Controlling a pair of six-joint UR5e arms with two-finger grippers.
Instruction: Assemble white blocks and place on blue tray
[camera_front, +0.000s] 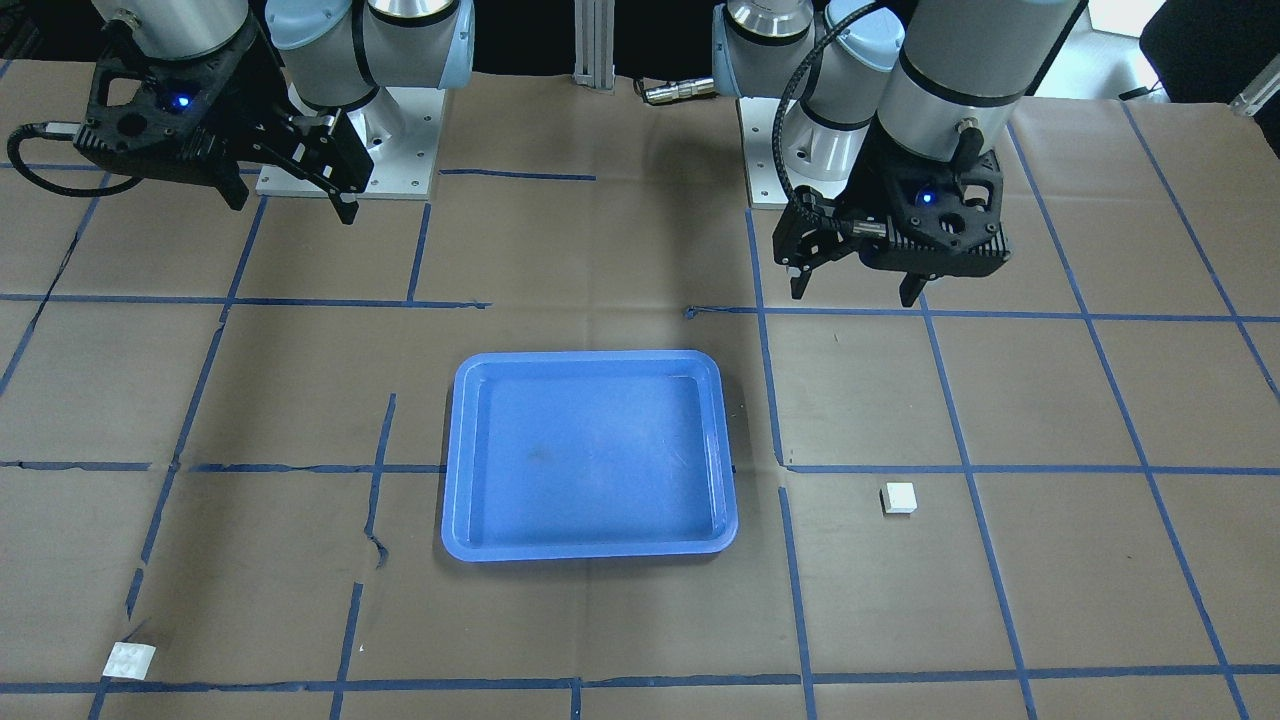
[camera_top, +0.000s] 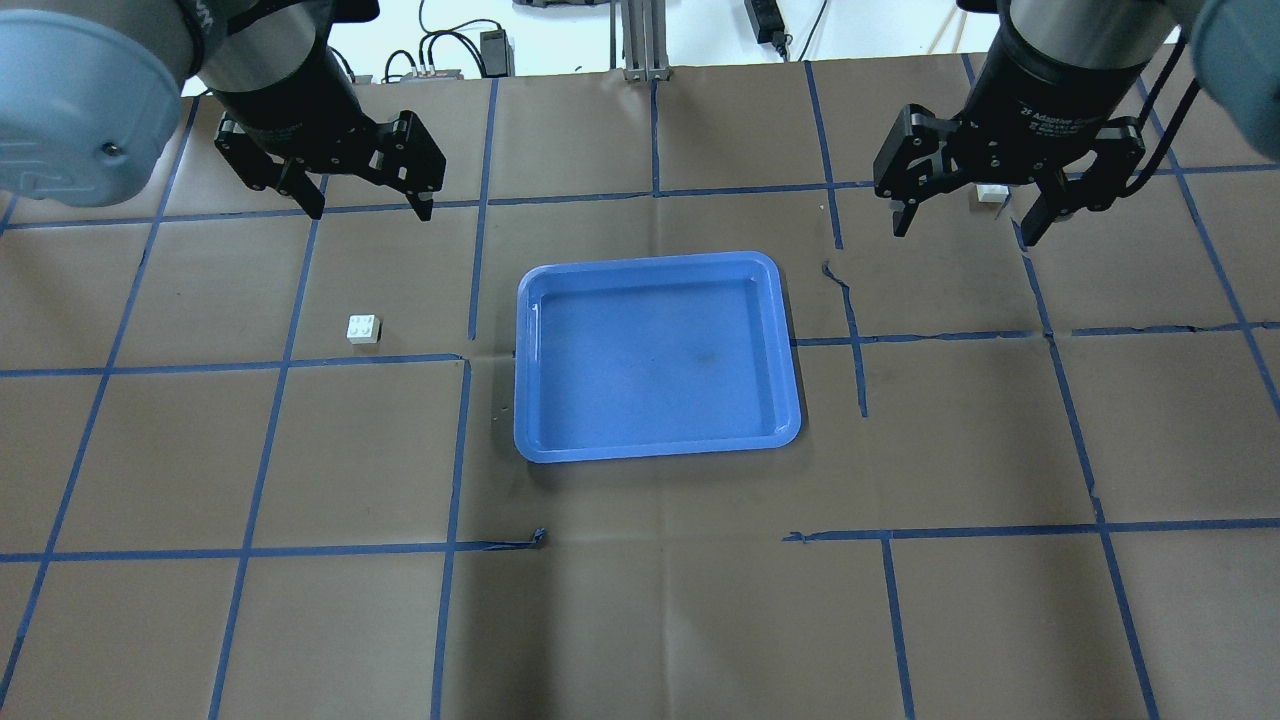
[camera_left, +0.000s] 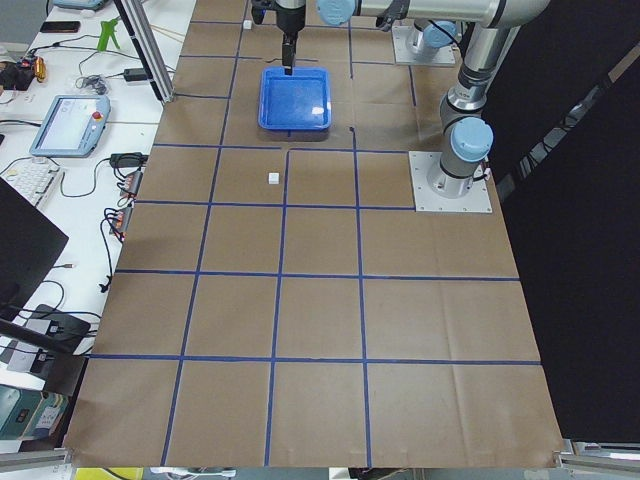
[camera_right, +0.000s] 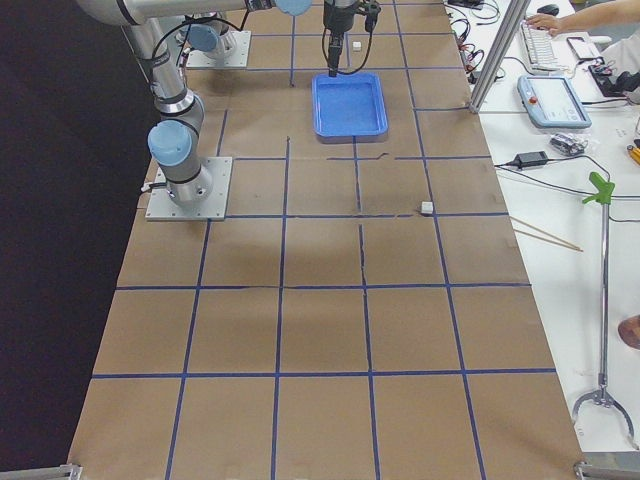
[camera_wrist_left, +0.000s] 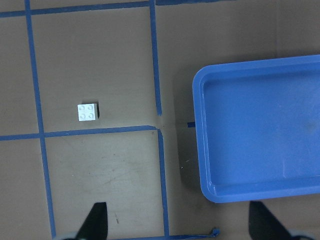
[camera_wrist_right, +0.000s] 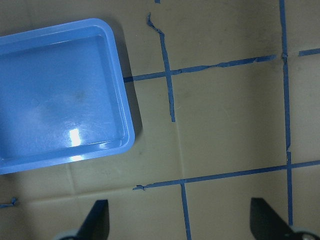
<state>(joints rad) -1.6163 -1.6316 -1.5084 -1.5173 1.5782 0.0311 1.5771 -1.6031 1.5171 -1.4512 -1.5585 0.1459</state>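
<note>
The blue tray (camera_top: 655, 440) lies empty at the table's middle. One white block (camera_top: 363, 329), studs up, sits left of the tray, and also shows in the left wrist view (camera_wrist_left: 88, 112) and the front view (camera_front: 899, 498). My left gripper (camera_top: 370, 210) hangs open and empty above the table, beyond that block. The second white block (camera_top: 992, 193) lies far right, partly hidden behind my right gripper (camera_top: 963, 232), which is open and empty; it shows fully in the front view (camera_front: 130, 658). The right wrist view shows the tray (camera_wrist_right: 127, 135) but no block.
Brown paper with a grid of blue tape lines (camera_top: 470, 280) covers the table. The arm base plates (camera_front: 400, 140) stand at the robot's side. Cables, a teach pendant (camera_right: 552, 100) and an operator's hands lie beyond the table's far edge.
</note>
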